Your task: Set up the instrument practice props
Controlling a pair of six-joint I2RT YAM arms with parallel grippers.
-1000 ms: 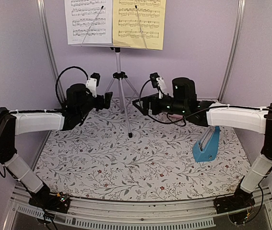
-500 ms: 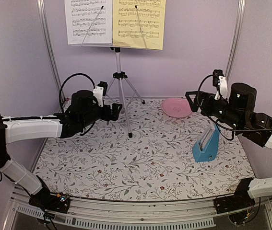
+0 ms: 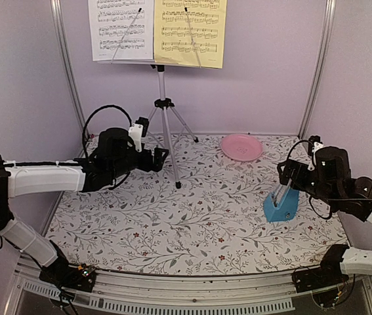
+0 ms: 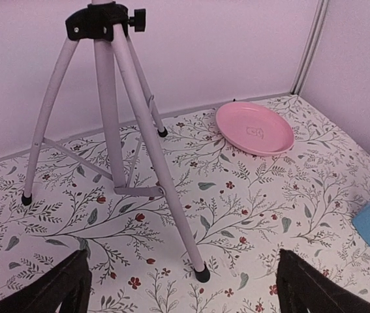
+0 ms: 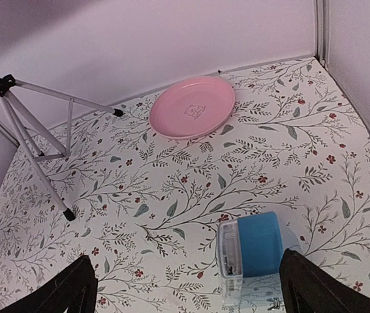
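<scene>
Lilac walls close the booth in on three sides, with bare aluminium posts running up the two back corners. The table wears a pale cloth printed with grey leafy sprigs and small red flowers.

Toward the back, the silver music stand is upright, all three feet on the cloth. The white sheet and the yellow sheet sit side by side on its desk, each under a thin wire arm. The pink plate lies by the back wall, right of the stand. The blue metronome stands near the right edge.

The left gripper hovers beside the stand's front leg, fingers spread wide, holding nothing. The right gripper hangs close above the metronome, equally spread, gripping nothing.
</scene>
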